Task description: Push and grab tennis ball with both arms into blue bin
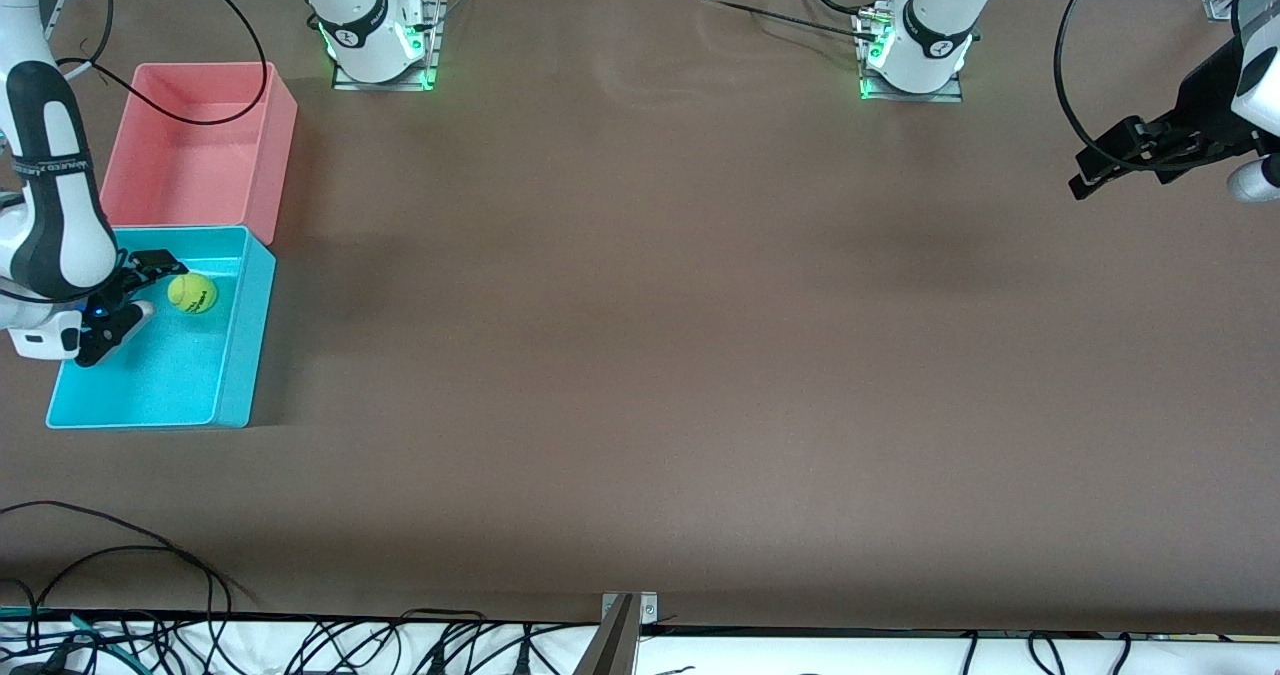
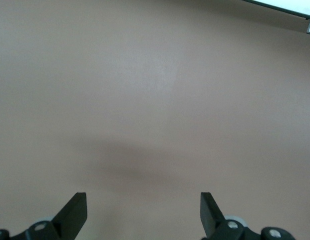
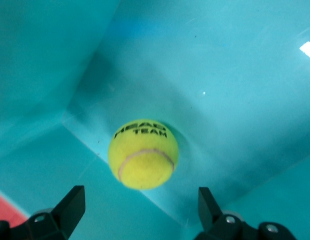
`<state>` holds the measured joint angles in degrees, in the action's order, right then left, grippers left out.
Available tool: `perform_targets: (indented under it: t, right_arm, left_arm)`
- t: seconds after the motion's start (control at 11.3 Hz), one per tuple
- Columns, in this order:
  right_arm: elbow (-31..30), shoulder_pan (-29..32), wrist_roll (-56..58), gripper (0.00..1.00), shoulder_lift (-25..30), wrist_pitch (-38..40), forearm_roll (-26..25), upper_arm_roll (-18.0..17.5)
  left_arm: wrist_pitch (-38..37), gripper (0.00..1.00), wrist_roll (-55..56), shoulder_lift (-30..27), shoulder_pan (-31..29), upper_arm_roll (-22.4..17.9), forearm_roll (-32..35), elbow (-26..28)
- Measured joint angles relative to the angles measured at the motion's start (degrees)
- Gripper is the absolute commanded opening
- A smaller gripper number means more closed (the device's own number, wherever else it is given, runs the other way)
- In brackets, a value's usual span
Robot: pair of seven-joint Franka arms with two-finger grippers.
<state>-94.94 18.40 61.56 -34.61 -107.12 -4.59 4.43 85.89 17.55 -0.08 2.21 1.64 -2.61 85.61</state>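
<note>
The tennis ball [image 1: 192, 293] lies in the blue bin [image 1: 236, 355], in the part nearest the pink bin, and nothing holds it. My right gripper [image 1: 132, 300] is open over the bin beside the ball. In the right wrist view the ball [image 3: 143, 154] shows its dark lettering and sits against the bin's blue wall [image 3: 234, 75], just ahead of my open right gripper [image 3: 140, 207] and clear of both fingers. My left gripper [image 1: 1085, 175] is open and empty, up over bare table at the left arm's end. The left wrist view shows mostly that gripper [image 2: 144, 210] and brown table.
A pink bin [image 1: 190, 155] stands against the blue bin, farther from the front camera. A black cable hangs over the pink bin. The brown table [image 1: 640, 355] stretches between the two arms. Cables lie along the table's near edge.
</note>
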Motion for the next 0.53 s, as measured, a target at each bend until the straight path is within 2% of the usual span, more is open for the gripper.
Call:
perform_targets:
  t: [0.53]
  right_arm:
    - [7.2, -0.3, -0.2, 1.0, 3.3, 10.8, 0.2, -0.6]
  left_arm:
    - [0.0, 1.0, 0.0, 0.2, 0.0, 0.0, 0.5, 0.2]
